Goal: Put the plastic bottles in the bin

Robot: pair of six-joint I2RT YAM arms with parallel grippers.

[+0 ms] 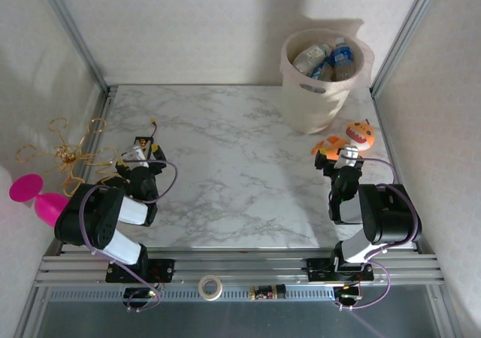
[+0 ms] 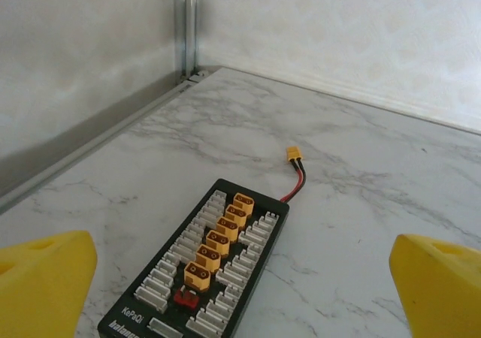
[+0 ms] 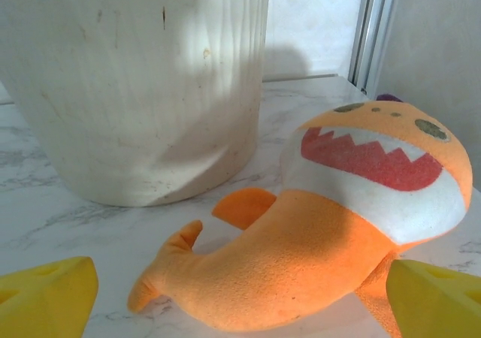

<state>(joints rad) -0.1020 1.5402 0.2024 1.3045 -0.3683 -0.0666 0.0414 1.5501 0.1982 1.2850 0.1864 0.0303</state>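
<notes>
Your clear bottles (image 1: 340,58) lie inside the round, matte bin (image 1: 319,107); arms folded low, left gripper (image 1: 141,158) and right gripper (image 1: 346,156) gape empty.

Orange toy (image 3: 316,225) before right claw (image 3: 240,302)

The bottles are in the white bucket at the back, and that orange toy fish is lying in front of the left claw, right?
Not quite. The orange toy fish lies in front of the right claw, not the left claw, as the top view and the right wrist view show. The rest holds: the bottles are in the white bucket at the back.
</notes>
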